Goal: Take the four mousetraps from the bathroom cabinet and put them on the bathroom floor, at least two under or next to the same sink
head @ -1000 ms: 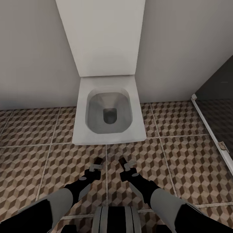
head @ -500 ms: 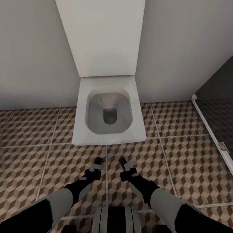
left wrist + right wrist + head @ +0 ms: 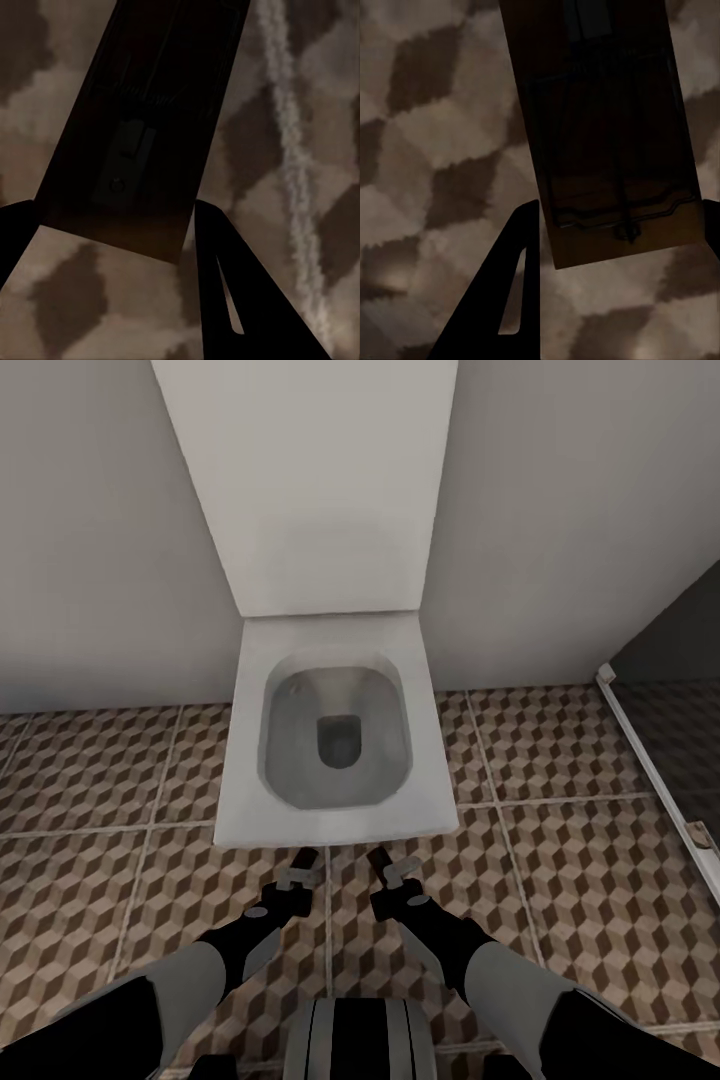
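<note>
1. Left gripper (image 3: pixel 303 865) is held low over the bathroom floor (image 3: pixel 90 780), just in front of the toilet (image 3: pixel 335 735). In the left wrist view a mousetrap (image 3: pixel 142 127) sits between its fingers (image 3: pixel 225 292), a dark flat board w/ wire, so we judge the gripper pinches it.
2. Right gripper (image 3: pixel 385 863) is beside the left one, same height approx. In the right wrist view a second mousetrap (image 3: pixel 607 127) is clamped between the fingers (image 3: pixel 514 292); its wire frame is visible on the board.
3. Why held so: we think both traps are carried low and forward for transport, so they are ready to be put on the tiles. The toilet is not the sink, so this place is prob. not the goal for them.
4. Hard to see: in the head view the traps are only small dark tips at the grippers. Both wrist views are very dark, no reddish spot can be made out. The upper end of each board is cut off at the picture edge.
5. At far right a dark glass panel w/ white frame (image 3: pixel 650 760) is cut off by the edge.
</note>
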